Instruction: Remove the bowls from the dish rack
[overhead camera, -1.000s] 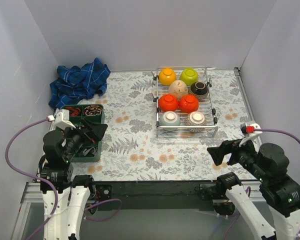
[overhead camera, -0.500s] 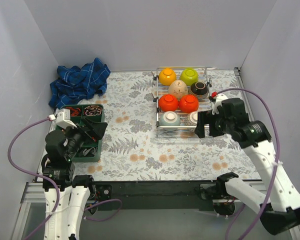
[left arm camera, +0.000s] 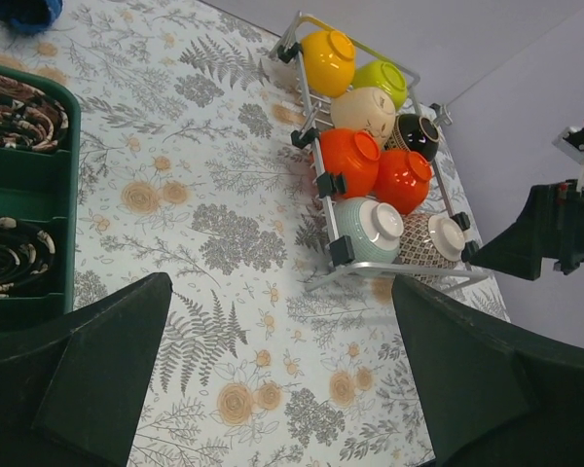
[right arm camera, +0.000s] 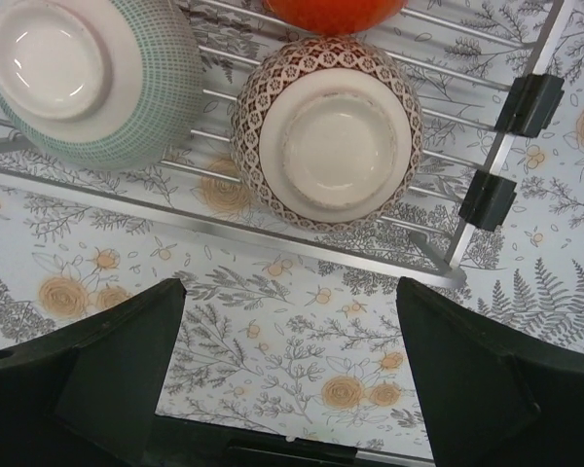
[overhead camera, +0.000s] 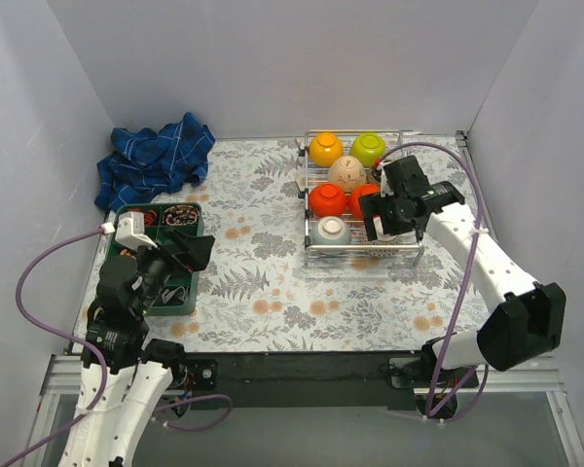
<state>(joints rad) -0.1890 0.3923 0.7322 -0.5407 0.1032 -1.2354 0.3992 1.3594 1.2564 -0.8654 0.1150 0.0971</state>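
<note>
The top camera looks down over the whole table (overhead camera: 273, 292) from 6 o'clock. The left wrist view faces 1 o'clock, far from the rack (left arm camera: 419, 277); the right looks straight down, close over its near rail. All show the pale bowl (right arm camera: 78, 78).

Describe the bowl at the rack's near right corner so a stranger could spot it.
Find the chrome dish rack on the far right of the table. Its nearest row holds two upturned bowls; take the right one, the patterned bowl, beside the pale blue-green bowl. Only it wears a brown lattice print.
</note>
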